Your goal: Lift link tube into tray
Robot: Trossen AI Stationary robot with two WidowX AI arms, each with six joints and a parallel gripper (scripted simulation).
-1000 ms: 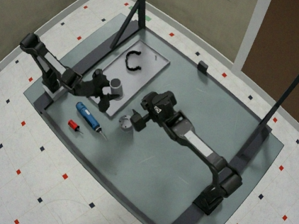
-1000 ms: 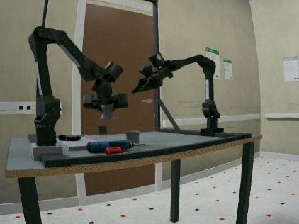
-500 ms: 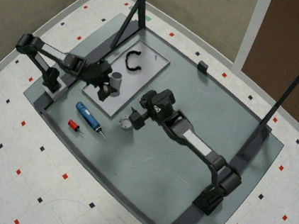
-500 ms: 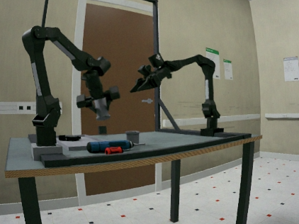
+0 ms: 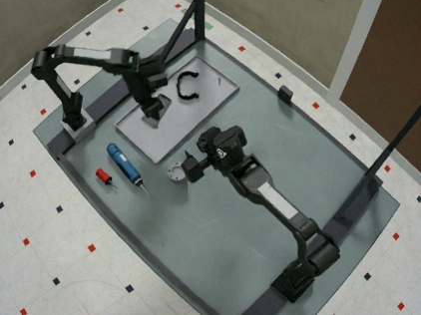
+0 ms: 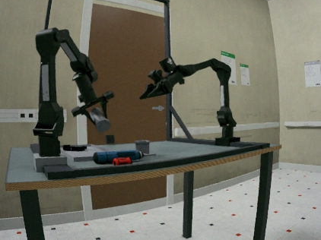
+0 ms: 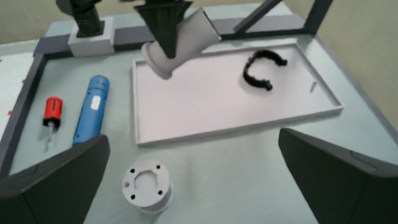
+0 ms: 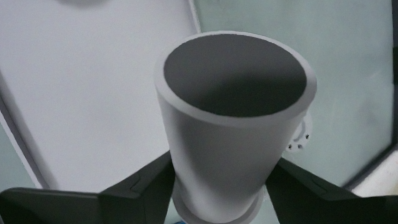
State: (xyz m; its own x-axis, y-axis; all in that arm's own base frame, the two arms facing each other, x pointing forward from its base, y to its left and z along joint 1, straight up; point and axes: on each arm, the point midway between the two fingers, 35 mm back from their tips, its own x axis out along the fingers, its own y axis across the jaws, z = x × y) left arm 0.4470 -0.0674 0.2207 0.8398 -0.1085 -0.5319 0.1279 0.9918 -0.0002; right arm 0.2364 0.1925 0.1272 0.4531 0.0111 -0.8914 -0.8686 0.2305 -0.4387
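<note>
The grey link tube [image 5: 159, 105] hangs tilted in the air above the near-left end of the tray [image 5: 177, 105], clear of the joint module. My right gripper [image 5: 151, 109] is shut on the tube's lower part; the tube's open end fills the right wrist view [image 8: 235, 115]. The tube also shows in the exterior view [image 6: 100, 120] and in the left wrist view [image 7: 181, 42]. The grey joint module [image 5: 176, 171] [image 7: 148, 186] stands upright on the table beside the tray. My left gripper [image 7: 195, 139] [image 6: 150, 91] is open and empty, up in the air near the module.
A black C-shaped part and a small screw [image 5: 219, 81] lie in the tray's far half. A blue tool [image 5: 125, 163] and a small red tool [image 5: 103, 175] lie left of the module. A small black block [image 5: 285, 94] sits at the far edge. Frame posts stand at the corners.
</note>
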